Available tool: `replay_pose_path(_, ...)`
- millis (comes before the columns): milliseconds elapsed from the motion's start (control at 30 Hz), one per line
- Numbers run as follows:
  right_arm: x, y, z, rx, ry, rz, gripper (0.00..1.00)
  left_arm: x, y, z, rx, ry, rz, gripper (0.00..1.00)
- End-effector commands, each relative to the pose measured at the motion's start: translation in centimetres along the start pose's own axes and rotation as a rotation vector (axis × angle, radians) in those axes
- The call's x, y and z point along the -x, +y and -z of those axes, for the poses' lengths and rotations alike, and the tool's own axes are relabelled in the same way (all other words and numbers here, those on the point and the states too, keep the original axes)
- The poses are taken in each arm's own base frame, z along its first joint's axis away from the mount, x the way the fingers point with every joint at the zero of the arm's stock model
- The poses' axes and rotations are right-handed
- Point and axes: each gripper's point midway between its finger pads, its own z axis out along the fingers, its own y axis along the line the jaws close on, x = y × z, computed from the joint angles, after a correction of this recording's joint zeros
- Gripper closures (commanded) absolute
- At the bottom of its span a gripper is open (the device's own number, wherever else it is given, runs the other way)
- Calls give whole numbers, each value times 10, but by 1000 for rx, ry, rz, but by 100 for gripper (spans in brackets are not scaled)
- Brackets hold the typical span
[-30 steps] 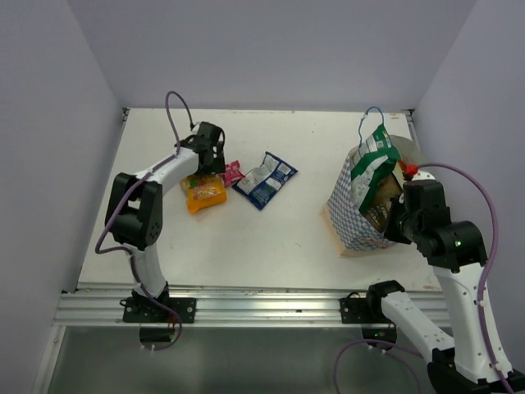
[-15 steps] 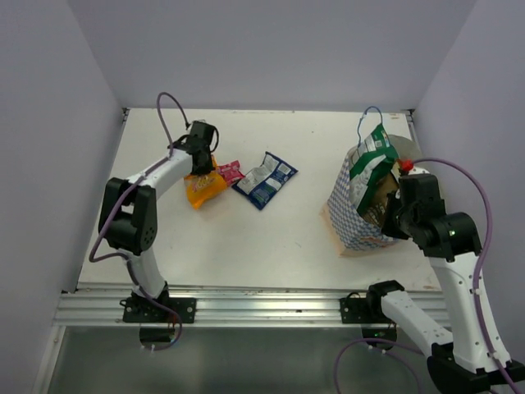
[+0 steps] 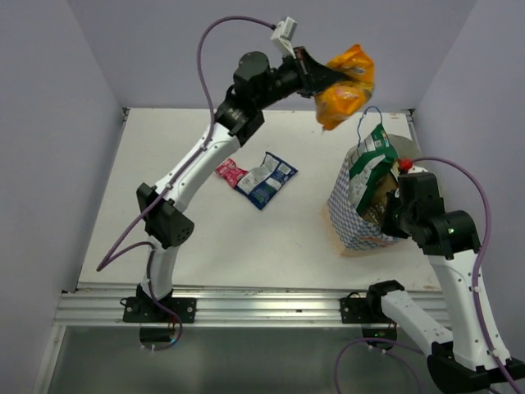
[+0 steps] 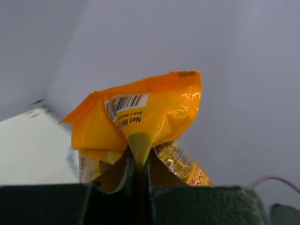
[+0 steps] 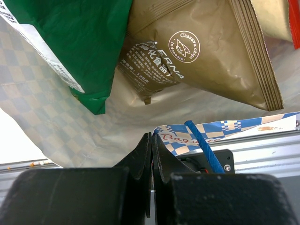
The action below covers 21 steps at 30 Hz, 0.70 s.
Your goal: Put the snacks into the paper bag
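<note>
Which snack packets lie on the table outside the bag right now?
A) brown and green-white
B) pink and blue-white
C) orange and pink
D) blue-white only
B: the pink packet and blue-white packet lie side by side on the table, while the orange packet hangs pinched in the left gripper.
</note>
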Motion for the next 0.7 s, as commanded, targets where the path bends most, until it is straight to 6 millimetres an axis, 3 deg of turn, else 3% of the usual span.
replay_pose_path(0, 4, 6, 5, 36, -18, 7, 100, 12, -137, -3, -499, -92, 115, 100)
replay_pose_path(100, 5, 3, 8, 26, -26, 6, 100, -34, -160, -15, -582, -7, 194, 100)
replay_pose_path(133, 5, 2, 8, 22, -29, 5, 100, -65, -163, -20, -581, 48, 211, 100)
replay_pose_path(167, 4, 1, 9, 19, -27, 7, 100, -82, -165, -22, -576, 78, 203, 100)
replay_pose_path(233, 3, 1, 9, 21, -26, 8, 100, -143, -164, -30, -523, 186, 155, 100)
replay_pose_path(333, 3, 0, 11, 22, -29, 7, 100, -209, -152, -31, -477, 303, 134, 100)
replay_pose_path(433, 0, -2, 14, 18, -32, 7, 100, -245, -133, -32, -429, 365, 123, 100)
replay_pose_path(567, -6, -4, 15, 19, -26, 1, 100, -266, -117, -43, -377, 399, 86, 100)
replay_pose_path(600, -8, -4, 15, 20, -21, 0, 100, -259, -124, -47, -385, 386, 69, 100)
replay_pose_path(633, -9, -4, 17, 24, -26, 0, 100, -275, -117, -49, -362, 420, 54, 100)
replay_pose_path(667, -10, -5, 17, 23, -22, 0, 100, -278, -117, -52, -352, 421, 41, 100)
